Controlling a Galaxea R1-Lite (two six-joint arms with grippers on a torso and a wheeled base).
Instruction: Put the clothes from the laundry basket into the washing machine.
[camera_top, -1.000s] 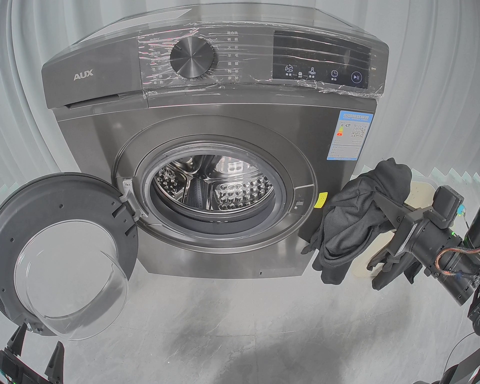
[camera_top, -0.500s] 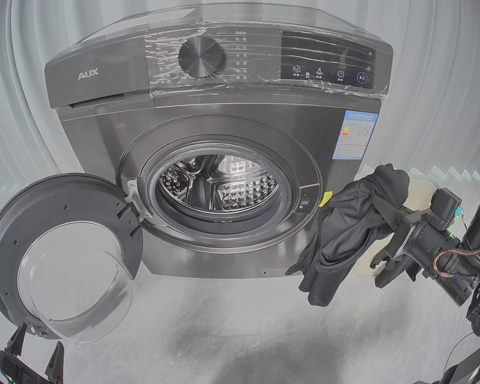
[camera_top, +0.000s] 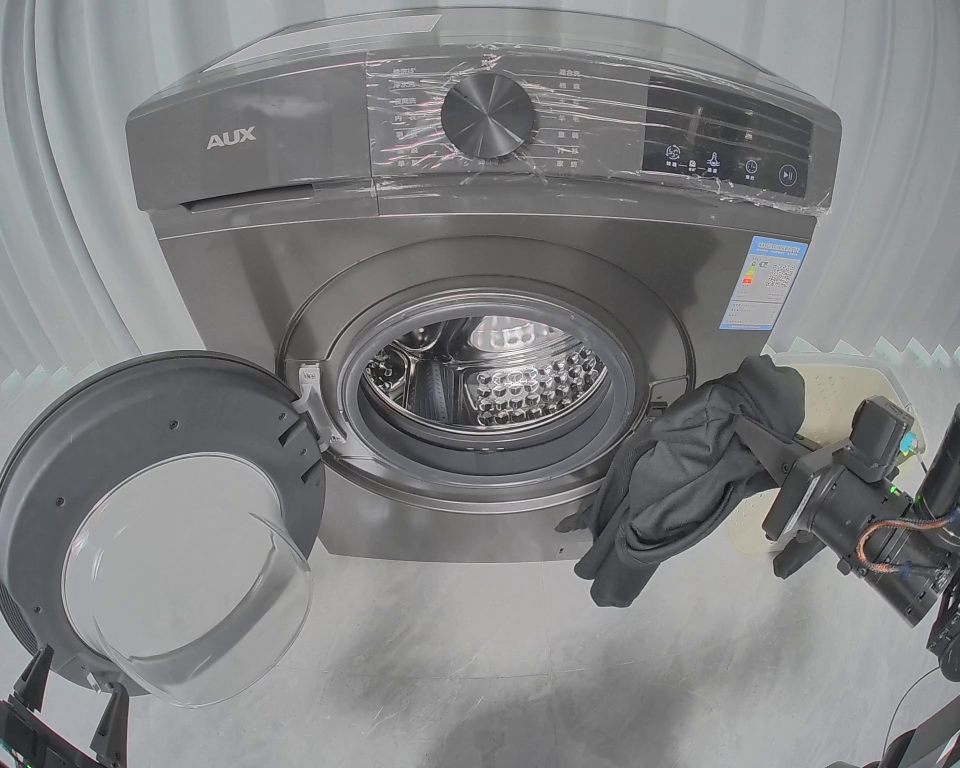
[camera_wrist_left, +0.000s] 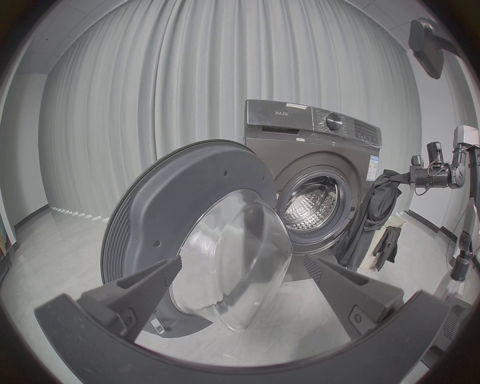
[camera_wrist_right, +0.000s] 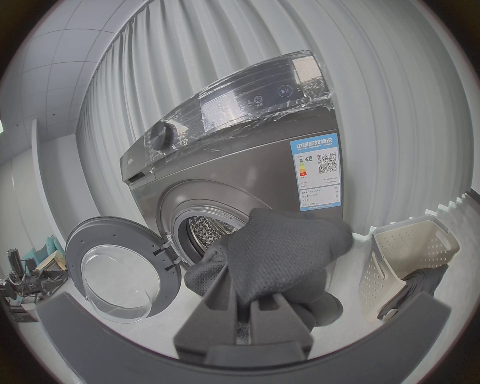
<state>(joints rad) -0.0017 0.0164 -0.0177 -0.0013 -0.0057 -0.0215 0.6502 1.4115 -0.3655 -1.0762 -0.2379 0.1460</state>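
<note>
A dark garment (camera_top: 690, 470) pinched in the right tool (camera_top: 772, 447), hanging just right of the washing machine (camera_top: 480, 250) opening, laundry basket (camera_top: 850, 395) at the machine's right side with another dark cloth (camera_wrist_right: 417, 287) inside, left tool (camera_wrist_left: 241, 261) spread, low before the machine's open door (camera_top: 150, 480).

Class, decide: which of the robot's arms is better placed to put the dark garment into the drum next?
Right. The right gripper is shut on the dark garment, which hangs beside the open drum. The left gripper is open and empty, low by the swung-out door.
</note>
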